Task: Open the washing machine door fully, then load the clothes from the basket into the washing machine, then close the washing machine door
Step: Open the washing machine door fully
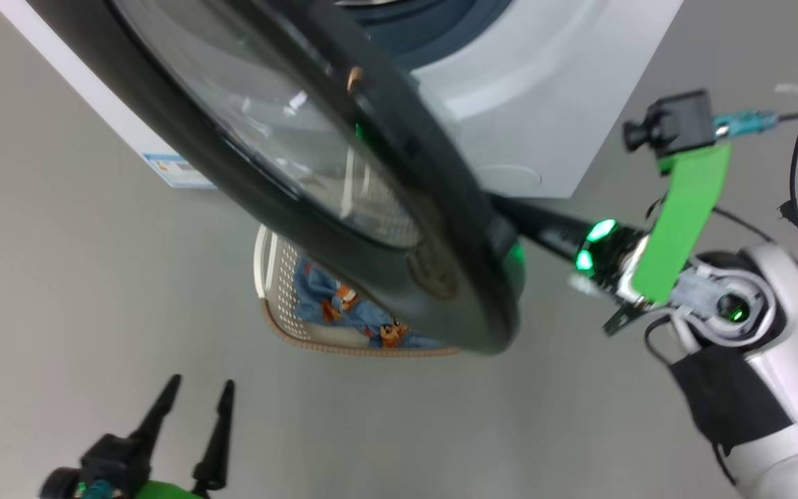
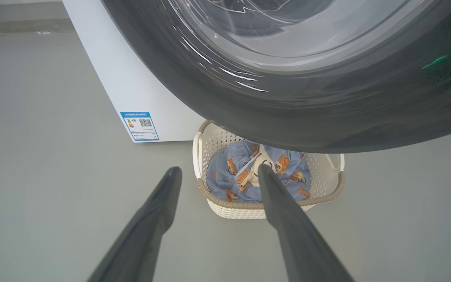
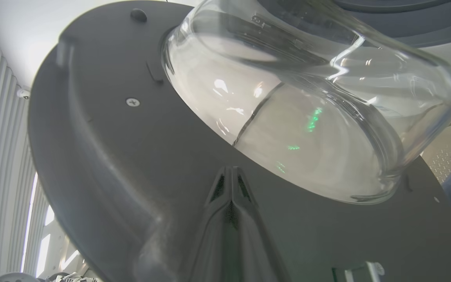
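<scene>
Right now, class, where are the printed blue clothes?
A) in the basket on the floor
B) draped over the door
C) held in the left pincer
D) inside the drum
A: the clothes lie in the basket beneath the open washing machine door, and the left pincer is open and empty.

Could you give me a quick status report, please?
Right hand shut, tips at inner face of door. Left hand open, empty. Clothes in basket, door overhanging it.
</scene>
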Robot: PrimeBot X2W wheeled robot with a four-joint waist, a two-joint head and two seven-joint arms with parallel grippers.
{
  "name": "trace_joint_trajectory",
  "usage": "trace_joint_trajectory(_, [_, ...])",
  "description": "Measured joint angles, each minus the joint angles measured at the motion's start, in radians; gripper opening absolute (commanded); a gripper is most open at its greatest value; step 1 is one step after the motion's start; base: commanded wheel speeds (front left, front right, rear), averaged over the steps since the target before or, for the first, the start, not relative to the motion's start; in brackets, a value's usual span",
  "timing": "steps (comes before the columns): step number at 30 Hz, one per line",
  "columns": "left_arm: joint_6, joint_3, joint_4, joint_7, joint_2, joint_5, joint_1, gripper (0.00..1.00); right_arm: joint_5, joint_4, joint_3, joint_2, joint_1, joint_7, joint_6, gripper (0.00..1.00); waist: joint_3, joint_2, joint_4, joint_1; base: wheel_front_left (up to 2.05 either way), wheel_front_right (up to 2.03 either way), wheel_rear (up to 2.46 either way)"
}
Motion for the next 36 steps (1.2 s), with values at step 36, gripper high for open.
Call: trace_joint_trajectory(36, [0.0,-0.092,-0.041,0.0,-0.076,-0.07,-0.013,1.0,-0.057,0.162,0.367,0.162,0.155,-0.354,0.0,0.0,-0.252,0.0,0.128,0.0,0.0,0.0,0.0])
